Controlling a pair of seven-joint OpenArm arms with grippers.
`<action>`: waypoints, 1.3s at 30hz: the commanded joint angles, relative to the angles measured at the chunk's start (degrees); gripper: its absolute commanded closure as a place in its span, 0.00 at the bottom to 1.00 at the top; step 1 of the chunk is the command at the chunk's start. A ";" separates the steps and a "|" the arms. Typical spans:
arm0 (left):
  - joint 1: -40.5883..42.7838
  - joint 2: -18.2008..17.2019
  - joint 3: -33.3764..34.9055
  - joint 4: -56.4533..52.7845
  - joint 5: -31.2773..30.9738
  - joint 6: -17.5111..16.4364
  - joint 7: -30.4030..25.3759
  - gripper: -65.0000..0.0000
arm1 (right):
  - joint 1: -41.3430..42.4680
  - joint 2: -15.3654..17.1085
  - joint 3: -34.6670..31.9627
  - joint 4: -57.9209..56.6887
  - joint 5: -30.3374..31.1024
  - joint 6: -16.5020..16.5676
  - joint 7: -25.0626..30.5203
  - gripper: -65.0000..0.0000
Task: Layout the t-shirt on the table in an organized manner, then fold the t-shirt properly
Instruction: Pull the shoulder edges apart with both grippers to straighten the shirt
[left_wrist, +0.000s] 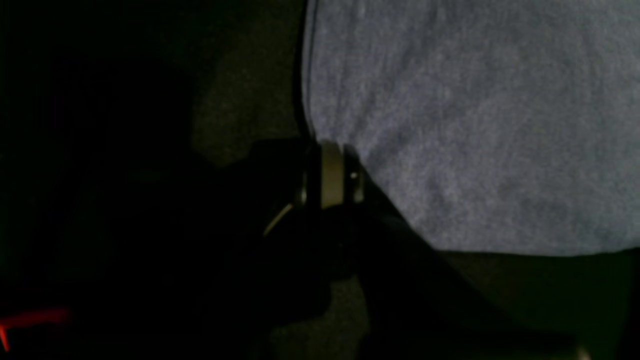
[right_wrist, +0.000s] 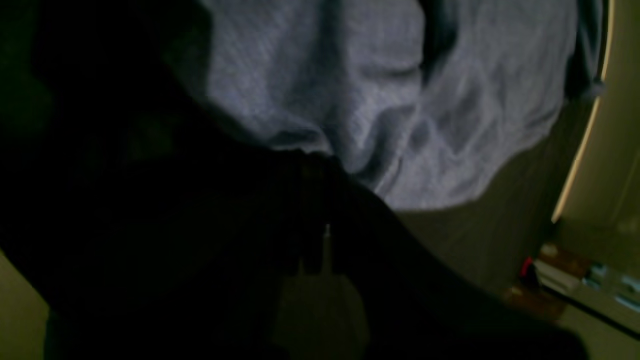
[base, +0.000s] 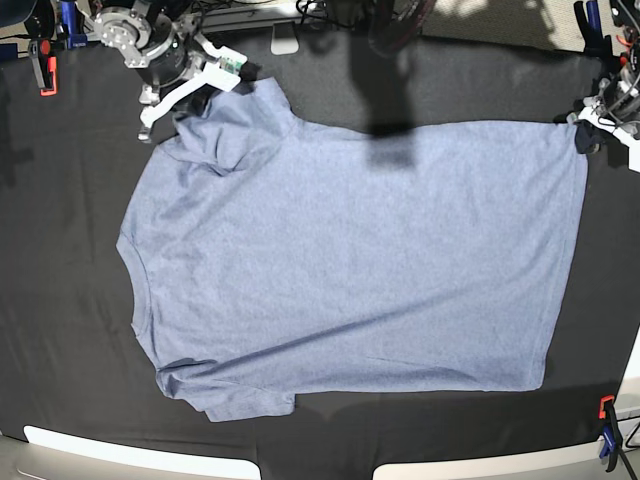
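The blue-grey t-shirt (base: 350, 260) lies spread flat on the black table (base: 60, 300), neck to the left and hem to the right, with no lettering showing. My right gripper (base: 198, 102) is at the far sleeve, top left, where the cloth is bunched. In the right wrist view the wrinkled sleeve (right_wrist: 380, 110) runs into its dark jaws (right_wrist: 325, 165), which look shut on it. My left gripper (base: 584, 134) is at the hem's far corner, top right. In the left wrist view the shirt (left_wrist: 475, 125) ends at that gripper (left_wrist: 325, 150), which looks shut on the corner.
An orange clamp (base: 44, 75) stands at the far left edge and an orange-and-blue one (base: 607, 435) at the near right corner. White panels (base: 130, 455) line the near edge. A dark shadow (base: 390, 90) falls across the shirt's far edge.
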 joint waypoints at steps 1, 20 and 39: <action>0.44 -1.16 -0.74 1.40 -0.90 -0.39 0.94 1.00 | -1.44 1.51 0.33 2.10 -1.42 -0.87 0.37 1.00; 9.22 -1.22 -6.75 8.92 -2.84 -0.37 2.36 1.00 | -29.77 8.26 0.33 21.75 -8.72 -2.16 -9.77 1.00; 8.83 -2.40 -6.60 8.90 -3.85 2.89 -2.01 1.00 | -20.85 3.17 18.62 21.75 4.15 -10.67 -1.55 1.00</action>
